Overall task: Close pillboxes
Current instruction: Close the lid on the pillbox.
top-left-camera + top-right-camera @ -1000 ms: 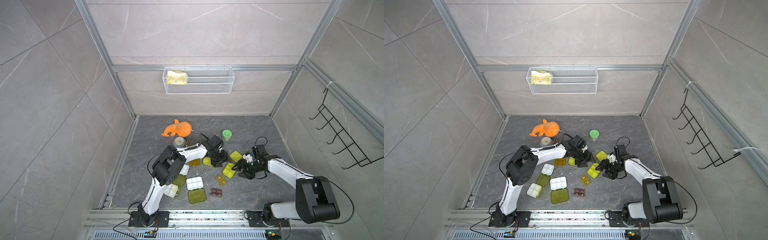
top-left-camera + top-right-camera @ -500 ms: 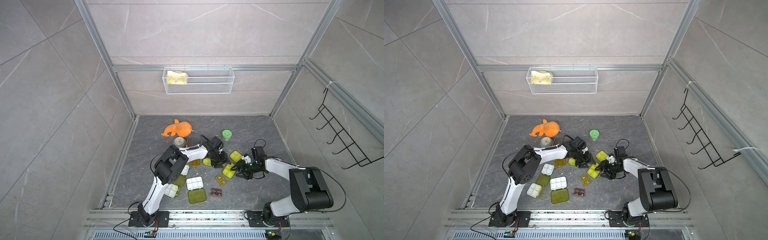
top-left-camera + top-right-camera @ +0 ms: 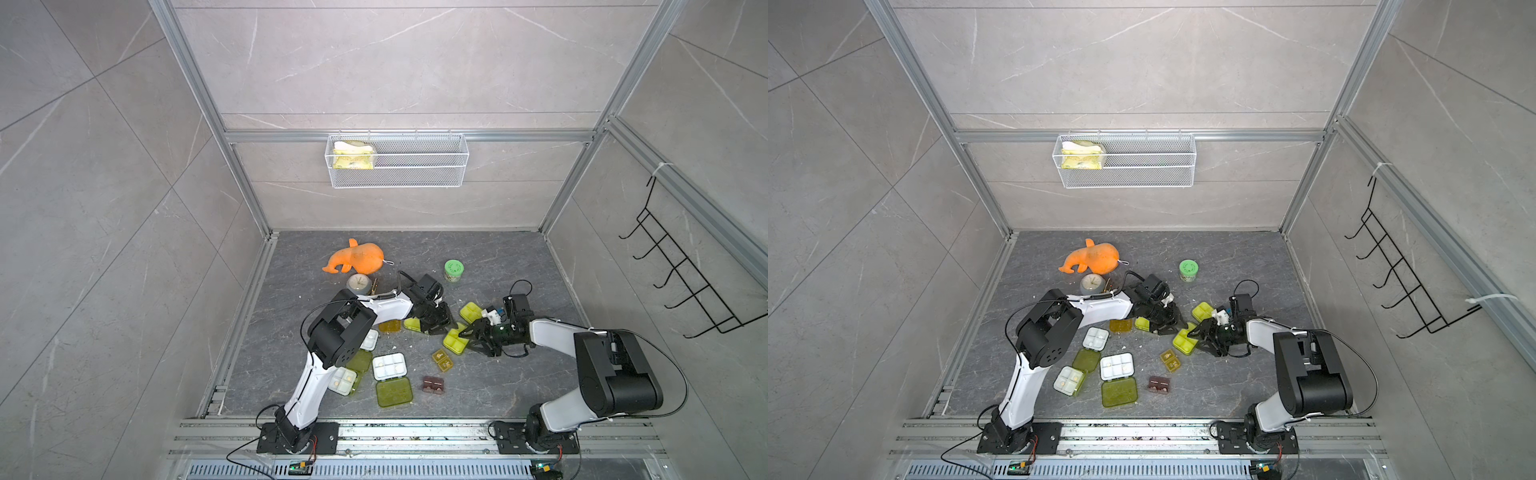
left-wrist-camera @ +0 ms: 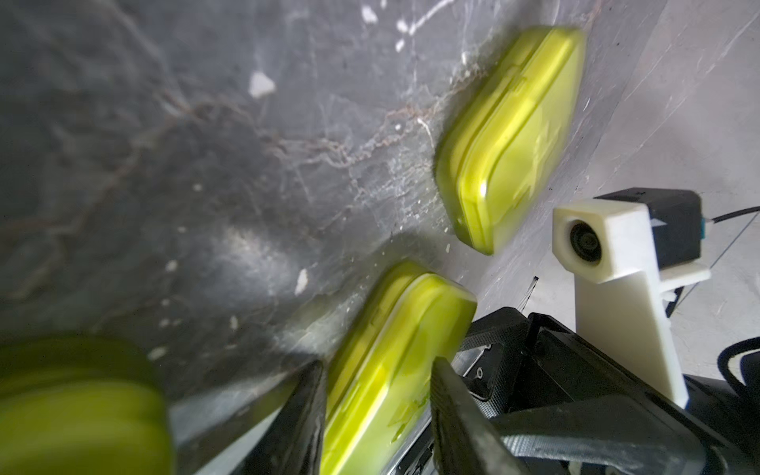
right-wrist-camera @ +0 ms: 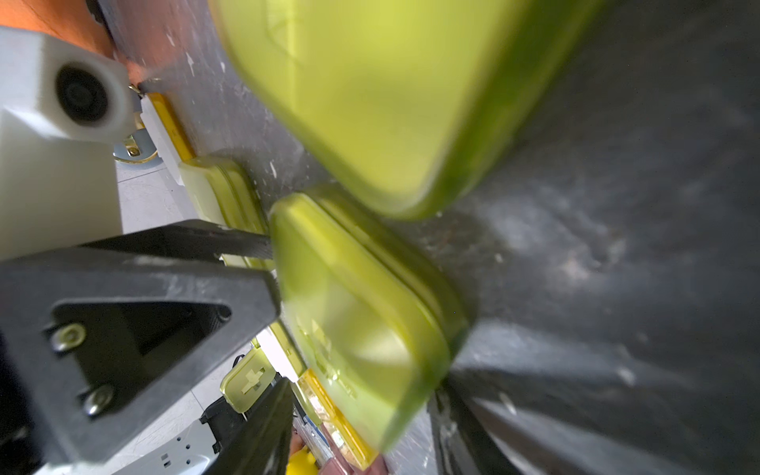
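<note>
Both grippers are on one closed yellow-green pillbox (image 3: pixel 454 341) at mid-floor. My left gripper (image 4: pixel 376 362) is part open around it across its thickness, a finger by each face, with the lid seam (image 4: pixel 395 329) between them. My right gripper (image 5: pixel 360 388) is part open around the same pillbox (image 5: pixel 349 288) from the opposite side. Two more closed yellow-green pillboxes lie close by (image 3: pixel 471 311) (image 3: pixel 410 324). Nearer the front, a white six-cell tray (image 3: pixel 388 366) and a four-cell tray (image 3: pixel 343 381) lie open. An amber two-cell box (image 3: pixel 442 360) lies open too.
An orange plush whale (image 3: pixel 355 259), a small round clock (image 3: pixel 359 284) and a green-lidded jar (image 3: pixel 454 270) stand behind the arms. An orange-lidded box (image 3: pixel 390 326) and a dark brown box (image 3: pixel 433 384) lie among the pillboxes. A wire basket (image 3: pixel 397 160) hangs on the back wall.
My left jaws have narrowed around the pillbox. My right gripper has slid a little left towards it, and its jaws have narrowed slightly.
</note>
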